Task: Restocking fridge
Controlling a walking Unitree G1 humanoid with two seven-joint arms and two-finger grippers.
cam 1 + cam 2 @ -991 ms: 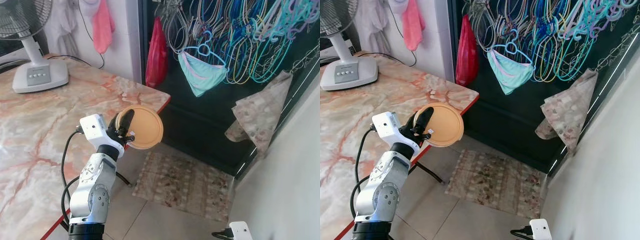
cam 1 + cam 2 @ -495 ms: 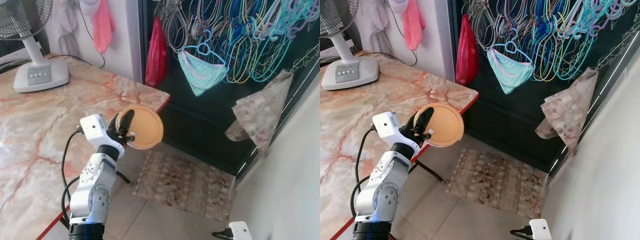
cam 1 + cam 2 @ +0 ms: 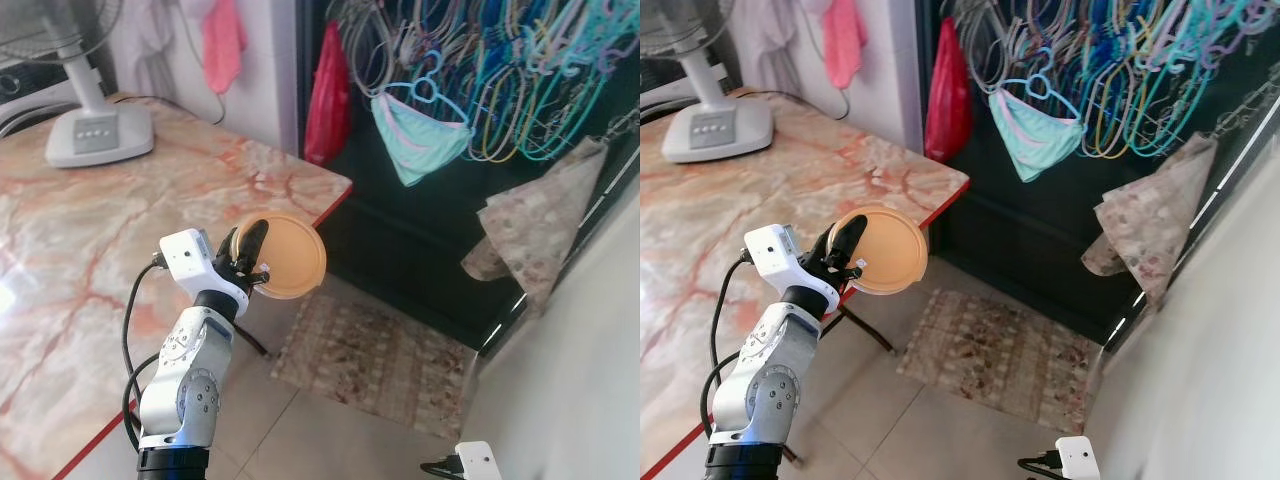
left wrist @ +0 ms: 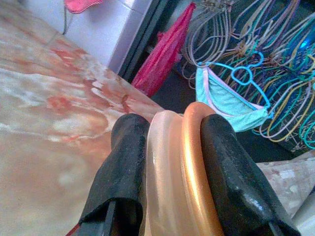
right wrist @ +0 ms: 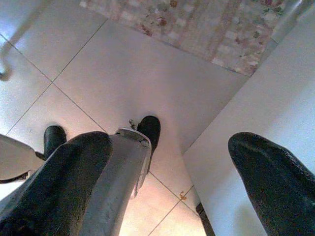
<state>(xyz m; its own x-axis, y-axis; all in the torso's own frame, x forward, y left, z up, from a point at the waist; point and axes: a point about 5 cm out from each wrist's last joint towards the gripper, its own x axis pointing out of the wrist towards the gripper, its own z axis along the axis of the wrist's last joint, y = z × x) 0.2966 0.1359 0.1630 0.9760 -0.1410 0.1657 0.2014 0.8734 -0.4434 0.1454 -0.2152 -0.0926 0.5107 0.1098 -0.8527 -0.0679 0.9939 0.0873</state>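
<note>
My left gripper (image 3: 250,252) is raised in front of me, shut on the rim of a round tan-orange plastic dish (image 3: 289,256). It holds the dish upright beside the corner of the marble table (image 3: 90,230). In the left wrist view the dish (image 4: 179,167) is clamped edge-on between the two black fingers (image 4: 125,162). My right arm (image 3: 470,462) hangs low at the bottom right. In its wrist view the right gripper (image 5: 172,182) is open over the tiled floor, with nothing between its fingers (image 5: 266,177).
A white fan (image 3: 95,130) stands at the table's far side. Beyond the table corner is a dark opening hung with several coloured hangers (image 3: 500,80), a red bag (image 3: 328,95), a teal garment (image 3: 420,140) and a floral cloth (image 3: 540,225). A patterned rug (image 3: 380,355) lies on the floor; a white wall (image 3: 580,380) runs along the right.
The whole picture has shifted to the right, so the camera has turned a little. The left gripper still holds the dish in the same pose. The right arm hangs as before.
</note>
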